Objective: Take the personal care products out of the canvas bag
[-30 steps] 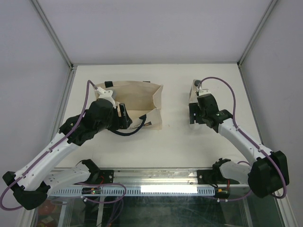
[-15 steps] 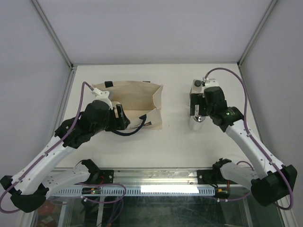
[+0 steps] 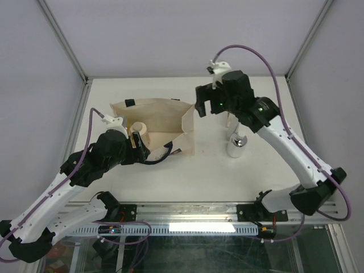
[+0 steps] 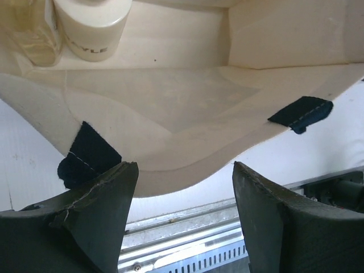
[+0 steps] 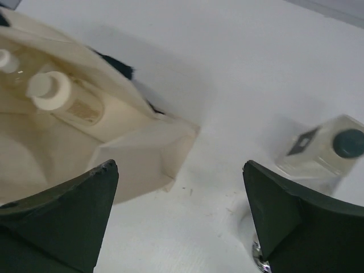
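Hovering above the white worktop, the right jaws are standing wide open and gripping nothing, hanging just off the right end of the canvas bag, between it and the two bottles that are out. The silver-topped bottle is standing upright on the worktop to the right of the bag. The clear rectangular bottle with its dark cap is sitting just behind it, and in the overhead view the right arm is covering most of it.

The bag is lying on the left half of the worktop with its mouth gaping. The cream cylindrical bottle and the amber-liquid bottle are sitting side by side inside it, toward its left end.

The left jaws are standing well apart at the bag's near rim, clamping nothing. The sagging canvas edge is dipping between the dark fingers, and one finger is brushing a navy handle patch. A navy loop handle is curling on the worktop beside the left arm, crowding the way in.
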You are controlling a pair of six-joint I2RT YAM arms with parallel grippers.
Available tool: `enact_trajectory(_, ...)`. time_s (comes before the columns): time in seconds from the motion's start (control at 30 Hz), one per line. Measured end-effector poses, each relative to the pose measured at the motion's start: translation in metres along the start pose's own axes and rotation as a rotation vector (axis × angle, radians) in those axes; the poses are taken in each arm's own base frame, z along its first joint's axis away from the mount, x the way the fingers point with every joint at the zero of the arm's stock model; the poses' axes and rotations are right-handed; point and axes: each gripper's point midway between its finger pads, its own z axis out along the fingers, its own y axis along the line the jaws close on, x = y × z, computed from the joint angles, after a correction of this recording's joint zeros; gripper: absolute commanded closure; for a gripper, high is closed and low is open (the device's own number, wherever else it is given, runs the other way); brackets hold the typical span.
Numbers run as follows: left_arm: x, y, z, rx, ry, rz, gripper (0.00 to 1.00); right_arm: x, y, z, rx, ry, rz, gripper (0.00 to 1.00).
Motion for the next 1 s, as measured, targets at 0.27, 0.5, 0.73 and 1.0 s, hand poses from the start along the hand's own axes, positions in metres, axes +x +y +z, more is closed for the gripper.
enact_trajectory(0.27, 0.012, 0.01, 0.006, -0.05, 0.029, -0.038, 0.29, -0.021, 0.152, 0.036, -0.304, 0.021, -0.149, 0.16)
enact_trajectory(0.5, 0.015, 0.013, 0.003, -0.04, 0.017, -0.084, 0.29, 0.007, 0.217, 0.07, -0.407, 0.1, -0.21, 0.18)
enact_trajectory(0.73, 0.014, 0.013, -0.001, -0.028, 0.003, -0.109, 0.29, 0.05, 0.239, 0.12, -0.393, 0.208, -0.253, 0.13)
enact_trajectory(1.0, 0.013, 0.012, -0.002, -0.024, 0.0, -0.111, 0.29, 0.087, 0.248, 0.16, -0.354, 0.288, -0.312, 0.11)
